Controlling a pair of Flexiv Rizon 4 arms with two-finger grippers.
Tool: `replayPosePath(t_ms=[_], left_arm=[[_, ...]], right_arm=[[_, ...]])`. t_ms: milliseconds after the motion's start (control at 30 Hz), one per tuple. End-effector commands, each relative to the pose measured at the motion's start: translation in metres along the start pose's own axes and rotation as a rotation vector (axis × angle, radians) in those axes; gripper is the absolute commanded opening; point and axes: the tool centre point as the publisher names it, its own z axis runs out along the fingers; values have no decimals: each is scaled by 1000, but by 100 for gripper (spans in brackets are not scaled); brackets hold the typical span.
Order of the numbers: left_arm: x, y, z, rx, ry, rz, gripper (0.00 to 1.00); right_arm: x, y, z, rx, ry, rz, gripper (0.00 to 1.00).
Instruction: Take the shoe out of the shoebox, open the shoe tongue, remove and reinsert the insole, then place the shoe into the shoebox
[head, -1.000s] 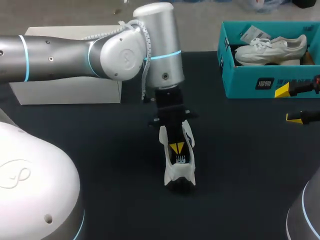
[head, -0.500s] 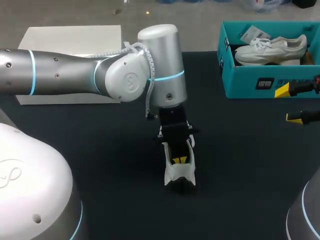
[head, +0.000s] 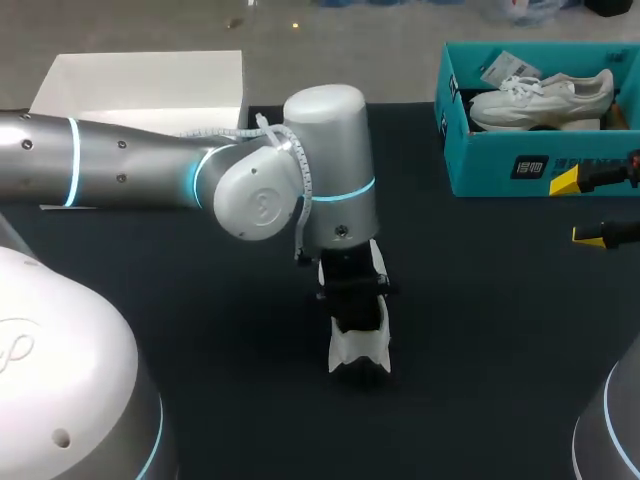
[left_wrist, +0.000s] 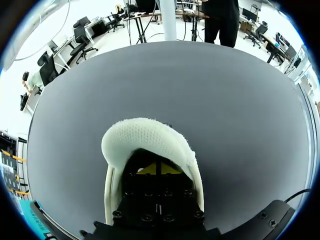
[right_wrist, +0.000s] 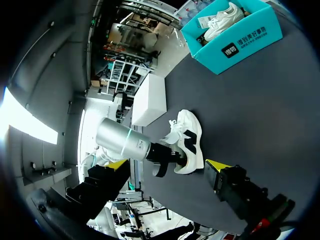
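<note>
The table (head: 500, 300) is viewed from above, behind. The shoe (left_wrist: 150, 142), shared throughout, is seen close around the left claw (left_wrist: 159, 170), farther ahead of the right claw (right_wrist: 167, 166).

our left arm (head: 130, 175) lay level across the table from the left side to its middle. its silver wrist (head: 330, 170) stood upright, ringed with a lit blue band. below the wrist our left gripper (left_wrist: 156, 170) pointed straight down, its two yellow tips (left_wrist: 169, 171) drawn together side by side. our right gripper (head: 578, 208) hung at the right edge, its yellow fingers (head: 565, 181) spread apart. only a curved part of our right arm (head: 612, 430) showed in the near right corner.
</note>
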Motion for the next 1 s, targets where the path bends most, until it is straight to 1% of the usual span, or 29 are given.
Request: replayPosePath(t_ms=[33,133,267,367,400,467,500,633,767,900,933,1000], left_arm=[[-3,7,16,-4,30,6,0],[-4,6,10,4,37,19,0],[-2,2,-9,14,45,14,0],[-1,-3,-20,43,34,-11,0],[-2,-5,-22,67,23,-14,0],[-4,-8,-24,81,17,-4,0],[-7,-11,-24,114,-7,2,0],[-10,-11,-17,137,-10,17,0],[-12,-7,-4,169,4,27,0],[-15,-3,10,177,32,35,0],[-15,-2,12,185,32,34,0],[-15,-1,15,178,53,33,0]], right_arm=[[0,-1,0,-1,-1,1,100],[0,-1,0,-1,-1,1,100],[0,-1,0,-1,-1,1,100],[0,-1,0,-1,-1,1,100],[0,-1,0,-1,-1,1,100],[0,-1,0,-1,-1,1,100],[0,-1,0,-1,-1,1,100],[0,-1,0,-1,-1,1,100],[0,-1,0,-1,-1,1,100],[0,-1,0,-1,-1,1,100],[0,-1,0,-1,-1,1,100],[0,-1,0,-1,-1,1,100]])
